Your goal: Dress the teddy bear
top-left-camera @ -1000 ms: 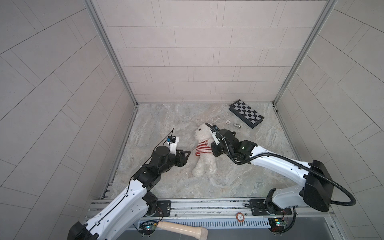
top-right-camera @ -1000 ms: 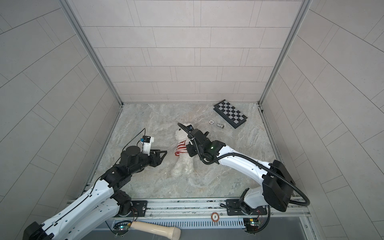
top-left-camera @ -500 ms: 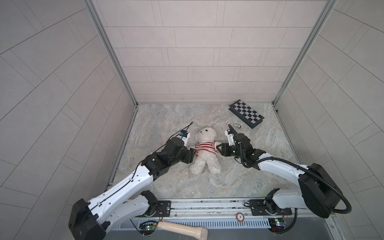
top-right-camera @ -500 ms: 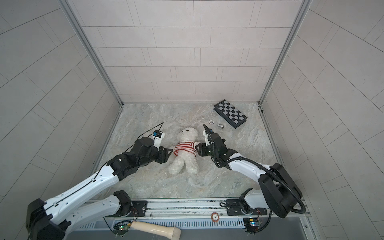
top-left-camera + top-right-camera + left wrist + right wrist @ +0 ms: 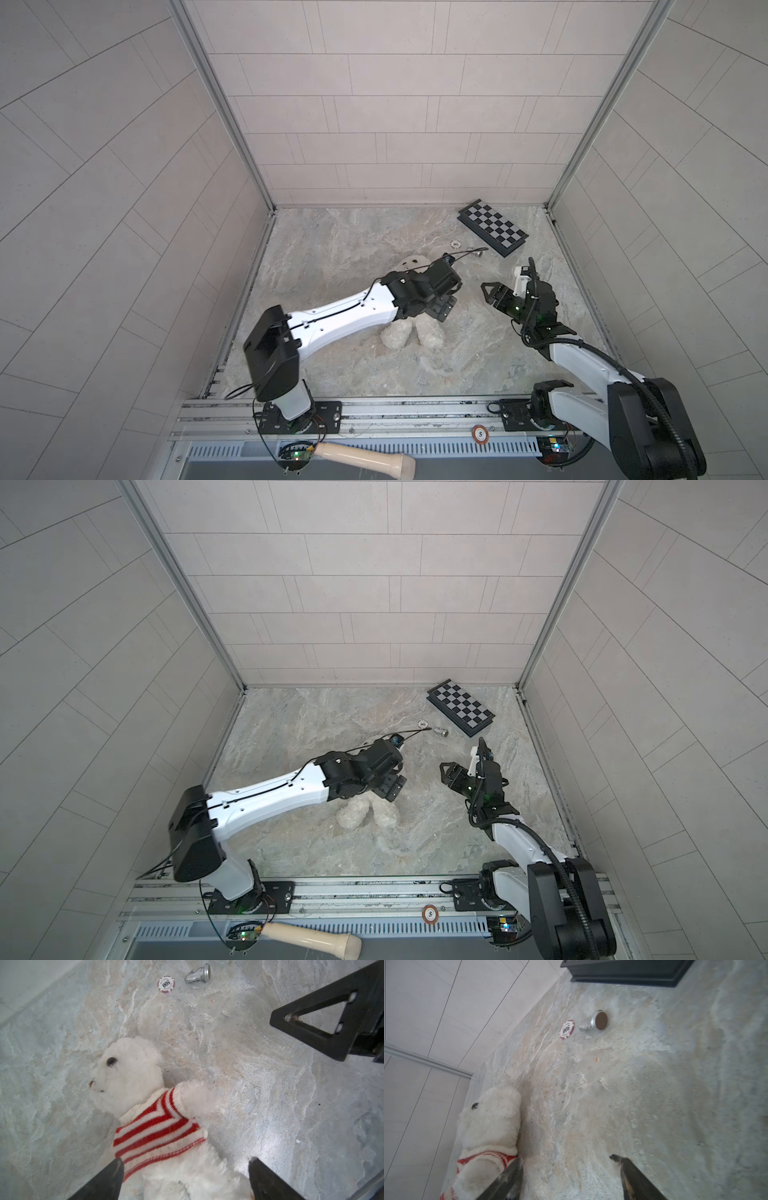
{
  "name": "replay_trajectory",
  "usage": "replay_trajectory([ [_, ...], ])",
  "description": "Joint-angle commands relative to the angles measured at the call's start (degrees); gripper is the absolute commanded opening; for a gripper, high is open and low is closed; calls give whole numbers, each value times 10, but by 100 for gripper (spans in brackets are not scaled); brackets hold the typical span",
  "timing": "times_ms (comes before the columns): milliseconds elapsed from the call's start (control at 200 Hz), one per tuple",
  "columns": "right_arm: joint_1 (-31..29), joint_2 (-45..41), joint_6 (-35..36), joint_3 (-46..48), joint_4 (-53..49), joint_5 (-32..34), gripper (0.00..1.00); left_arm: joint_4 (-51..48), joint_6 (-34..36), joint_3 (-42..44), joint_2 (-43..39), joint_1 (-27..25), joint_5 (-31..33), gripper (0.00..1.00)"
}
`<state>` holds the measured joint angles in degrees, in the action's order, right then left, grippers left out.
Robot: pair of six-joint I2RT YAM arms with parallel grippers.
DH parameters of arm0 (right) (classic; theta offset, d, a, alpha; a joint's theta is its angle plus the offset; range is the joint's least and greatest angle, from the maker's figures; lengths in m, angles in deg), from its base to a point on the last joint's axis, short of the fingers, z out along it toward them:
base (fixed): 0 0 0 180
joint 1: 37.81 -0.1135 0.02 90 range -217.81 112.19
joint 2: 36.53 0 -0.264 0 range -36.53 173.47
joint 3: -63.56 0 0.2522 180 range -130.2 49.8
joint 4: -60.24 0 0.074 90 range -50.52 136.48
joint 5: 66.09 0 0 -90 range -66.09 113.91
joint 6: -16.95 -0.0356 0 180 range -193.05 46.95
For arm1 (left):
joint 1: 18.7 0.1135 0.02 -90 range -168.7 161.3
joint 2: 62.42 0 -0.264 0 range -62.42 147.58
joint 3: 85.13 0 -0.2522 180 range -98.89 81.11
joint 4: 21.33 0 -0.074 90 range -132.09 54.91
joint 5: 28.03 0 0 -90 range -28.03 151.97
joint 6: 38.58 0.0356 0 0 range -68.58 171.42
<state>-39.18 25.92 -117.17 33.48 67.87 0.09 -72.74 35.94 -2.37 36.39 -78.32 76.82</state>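
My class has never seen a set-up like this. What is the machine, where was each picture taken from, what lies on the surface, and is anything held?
This is a robot with two arms mounted along the front edge of a marble-patterned table. Two pictures come from one camera head above, looking down; the other two come from cameras on the arms' wrists, looking past the fingers. On the table lies a fluffy white teddy bear wearing a red-and-white striped knit sweater. Farther back are a red-and-white poker chip, a small silver metal piece and a black-and-white checkerboard. The left gripper is open above the bear; the right gripper is open off to its side. Nothing is held.
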Motion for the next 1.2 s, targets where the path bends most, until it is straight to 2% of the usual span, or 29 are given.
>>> replay_trajectory([
  [0, 13, 4, -28, 10, 56, -31, 75, -63, 27, -60, 74, -6, 52, 98],
  [185, 13, -11, -17, 20, 38, -22, 75, -76, 52, -125, 170, -7, 85, 96],
  [421, 14, -19, -14, 25, 29, -19, 75, -80, 71, -158, 231, -6, 187, 74],
  [521, 14, -26, -7, 23, 16, -12, 75, -64, 77, -143, 234, -5, 206, 59],
  [671, 14, -33, -4, 24, 5, -10, 75, -29, 76, -111, 209, -3, 203, 31],
  [846, 14, -33, 8, 25, -5, -2, 74, 10, 54, -73, 145, 7, 141, 13],
  [986, 7, -35, 18, 18, 1, -20, 72, 36, 33, -38, 60, 18, 73, 0],
  [1046, -10, -39, 29, 16, 14, -24, 70, 47, 23, -23, 19, 25, 26, 0],
  [1066, -19, -41, 34, 16, 23, -25, 69, 55, 18, -16, 5, 29, -7, 0],
  [1196, -110, -71, 96, 18, 79, -4, 69, 145, -31, 55, -88, 53, -146, 0],
])
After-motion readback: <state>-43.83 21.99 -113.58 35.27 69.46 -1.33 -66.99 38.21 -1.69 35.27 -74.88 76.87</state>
